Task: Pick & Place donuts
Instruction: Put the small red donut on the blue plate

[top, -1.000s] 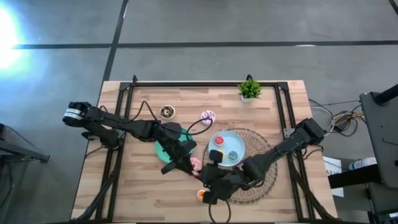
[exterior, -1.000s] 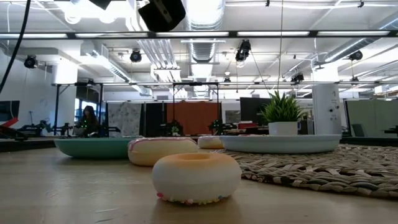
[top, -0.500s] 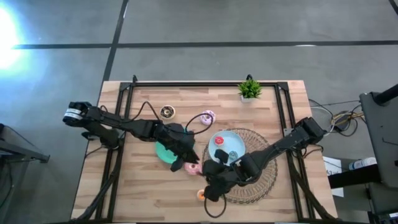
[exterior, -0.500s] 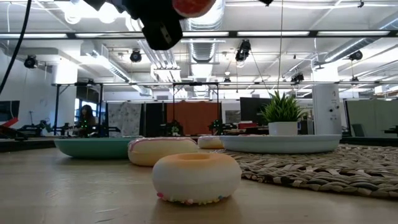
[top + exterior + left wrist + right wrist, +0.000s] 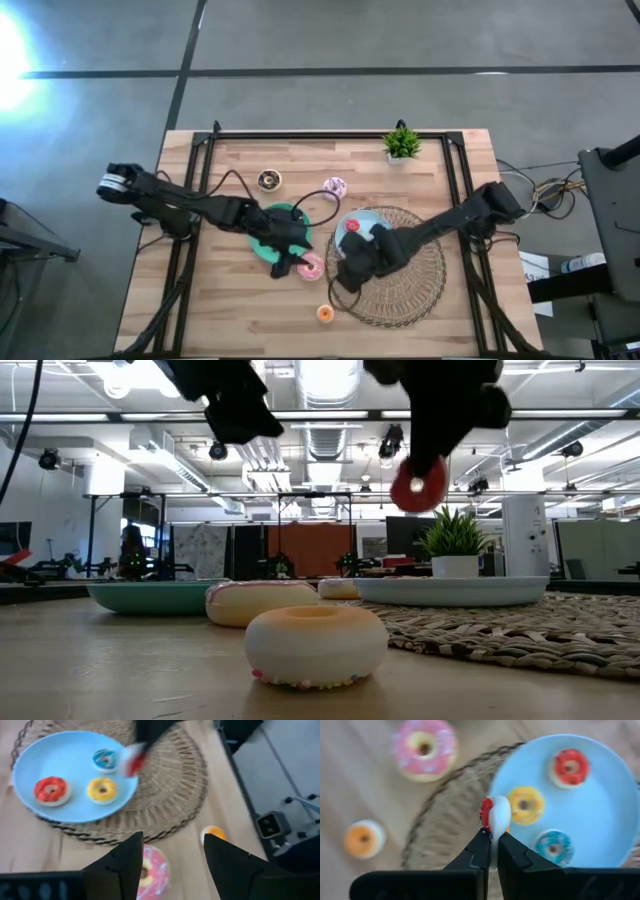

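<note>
My right gripper is shut on a small red donut, held above the near-left rim of the light-blue plate. That plate holds a red donut, a yellow one and a blue one. My left gripper hangs open over a pink-frosted donut, which lies flat on the table between the green plate and the woven mat; its fingers stand to either side above it. An orange donut rests flat near the table's front edge. My right gripper pinches the small red donut's ring between its two fingertips, coming from above and pointing down. The donut stands on edge, hangs below the fingers and is clear of plate and mat.
A dark brown donut and a second pink one lie toward the far side. A potted plant stands at the far right. A black frame runs along the table's far edge and sides. Bare wood lies near left.
My right gripper has taken the small red donut from my left gripper in mid-air, lowered it and carried it toward the far edge, up to the light-blue plate. My left gripper has opened above the pink donut, which has stayed on the table.
</note>
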You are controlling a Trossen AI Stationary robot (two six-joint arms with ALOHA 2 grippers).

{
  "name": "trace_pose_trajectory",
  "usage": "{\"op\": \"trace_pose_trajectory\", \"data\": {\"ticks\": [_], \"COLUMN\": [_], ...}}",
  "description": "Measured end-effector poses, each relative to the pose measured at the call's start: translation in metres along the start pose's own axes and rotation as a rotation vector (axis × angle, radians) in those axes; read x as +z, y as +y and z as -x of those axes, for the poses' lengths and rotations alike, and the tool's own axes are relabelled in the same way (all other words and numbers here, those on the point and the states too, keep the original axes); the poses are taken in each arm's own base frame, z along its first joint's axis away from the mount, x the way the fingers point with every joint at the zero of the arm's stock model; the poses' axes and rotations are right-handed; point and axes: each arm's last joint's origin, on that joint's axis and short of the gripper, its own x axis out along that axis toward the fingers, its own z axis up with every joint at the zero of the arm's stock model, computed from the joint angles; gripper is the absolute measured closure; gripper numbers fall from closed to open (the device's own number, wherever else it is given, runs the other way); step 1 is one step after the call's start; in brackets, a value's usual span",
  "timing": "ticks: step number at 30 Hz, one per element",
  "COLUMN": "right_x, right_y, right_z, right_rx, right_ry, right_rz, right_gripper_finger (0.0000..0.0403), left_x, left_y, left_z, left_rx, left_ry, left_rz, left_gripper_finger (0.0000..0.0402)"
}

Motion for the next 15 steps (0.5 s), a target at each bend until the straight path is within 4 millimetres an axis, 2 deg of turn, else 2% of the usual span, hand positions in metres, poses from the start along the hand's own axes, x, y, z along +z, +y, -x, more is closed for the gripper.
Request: {"op": "trace_pose_trajectory", "data": {"ticks": [4,8,12,15], "right_x": [0.01,0.019,0.018,0.01], "right_y": [-0.033,-0.071,-0.105,-0.125], "right_z": [-0.011,-0.022,-0.041,-0.051], "right_rx": [-0.032,0.093,0.272,0.283], "right_ry": [0.03,0.034,0.055,0.077], "right_rz": [-0.067,-0.189,-0.309,-0.375], "right_gripper_finger": [0.039,0.039,0.039,0.039], "left_x": [-0.002,-0.007,-0.01,-0.012], "left_y": [-0.013,-0.022,-0.028,-0.03], "left_z": [0.009,0.016,0.021,0.025], "left_rx": [0.035,0.085,0.11,0.121], "left_ry": [-0.015,0.002,0.016,0.018], "left_rz": [-0.025,-0.044,-0.038,-0.027], "left_gripper_finger": [0.0218,0.0218,0.0218,0.0218]}}
